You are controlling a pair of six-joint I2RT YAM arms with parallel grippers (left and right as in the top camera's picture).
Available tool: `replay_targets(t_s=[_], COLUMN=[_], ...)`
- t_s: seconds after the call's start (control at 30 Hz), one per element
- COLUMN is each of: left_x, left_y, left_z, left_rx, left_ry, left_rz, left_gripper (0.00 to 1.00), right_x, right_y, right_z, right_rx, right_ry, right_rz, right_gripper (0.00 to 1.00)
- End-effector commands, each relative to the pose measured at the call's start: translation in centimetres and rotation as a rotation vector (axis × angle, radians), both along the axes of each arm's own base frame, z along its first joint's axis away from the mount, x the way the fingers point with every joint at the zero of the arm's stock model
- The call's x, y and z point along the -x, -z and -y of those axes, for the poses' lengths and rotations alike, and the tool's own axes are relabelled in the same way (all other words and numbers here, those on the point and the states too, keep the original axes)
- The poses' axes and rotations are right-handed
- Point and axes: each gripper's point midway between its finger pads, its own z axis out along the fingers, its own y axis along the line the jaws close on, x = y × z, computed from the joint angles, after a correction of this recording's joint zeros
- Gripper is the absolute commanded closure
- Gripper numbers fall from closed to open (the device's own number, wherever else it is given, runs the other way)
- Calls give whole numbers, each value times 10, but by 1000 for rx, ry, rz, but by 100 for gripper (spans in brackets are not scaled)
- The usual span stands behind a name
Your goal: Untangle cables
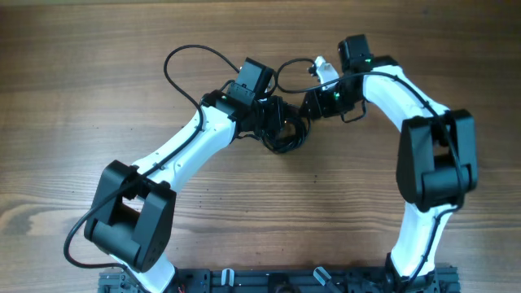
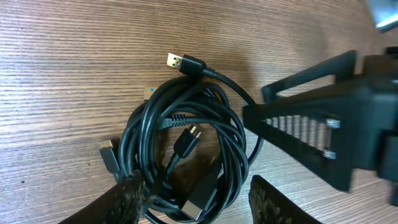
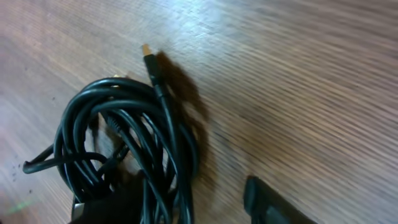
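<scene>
The cables [image 1: 284, 133] lie as one dark coiled tangle on the wooden table, between my two grippers. In the left wrist view the tangle [image 2: 186, 143] shows several plug ends, one a gold-tipped USB plug [image 2: 181, 63]. My left gripper [image 2: 199, 202] is open, and its fingers hover above the coil. It sits at the tangle's left in the overhead view [image 1: 267, 116]. My right gripper [image 3: 186, 205] is open, with the coil [image 3: 124, 130] lying over its left finger. It sits at the tangle's right [image 1: 309, 104] and also shows in the left wrist view [image 2: 329, 137].
A thicker black arm wire [image 1: 181, 63] loops on the table behind the left arm. Another arm wire [image 1: 289, 69] arcs behind the tangle near a white part [image 1: 324, 67] of the right arm. The arm bases stand at the front edge [image 1: 269, 281].
</scene>
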Motion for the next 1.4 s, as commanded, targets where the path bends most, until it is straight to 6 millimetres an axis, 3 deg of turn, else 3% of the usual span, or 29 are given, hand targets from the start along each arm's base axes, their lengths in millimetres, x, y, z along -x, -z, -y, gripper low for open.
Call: replay_targets(t_s=[0.0,0.1,0.27,0.43,0.53,0.57,0.67,0.73,0.87,0.97,1.03,1.17,1.37], left_x=[-3,-3,-3,-11,-15,-17,-19,-21,-31,-37,-43,-44,-36], left_y=[2,2,3,8,8,8,8,7,-10,-32,-43,-62,-67], left_z=[-4,-4,-7,-36,-47,-50,-54,-58,-51,-47,-55,-56,-44], left_rx=[-8,-8,-1,27,50,53,54,63,230,383,469,589,620], left_ry=[-28,-28,-60,-242,-297,-308,-318,-324,-177,-68,-56,-1,44], left_rz=[-4,-4,-22,-105,-131,-133,-133,-136,-120,-95,-94,-88,-103], left_gripper=[43,43,43,43,40,39,39,39,39,34,29,25,24], right_x=[4,0,-2,5,6,6,5,3,14,26,37,47,44], right_y=[2,2,13,27,28,23,-9,-48,-155,-204,-235,-257,-254], right_z=[-19,-20,-10,-8,-10,-15,-33,-43,-52,-51,-49,-48,-46], right_rx=[-96,-99,-33,-35,-48,-86,-231,-321,-453,-476,-491,-523,-523], right_ry=[-48,-39,10,30,34,27,-16,-62,-138,-159,-166,-126,-32], right_rz=[-7,6,-3,-14,-14,-14,8,76,279,385,443,429,348], right_gripper=[61,72,74,81,96,96,96,96,96,96,96,96,96])
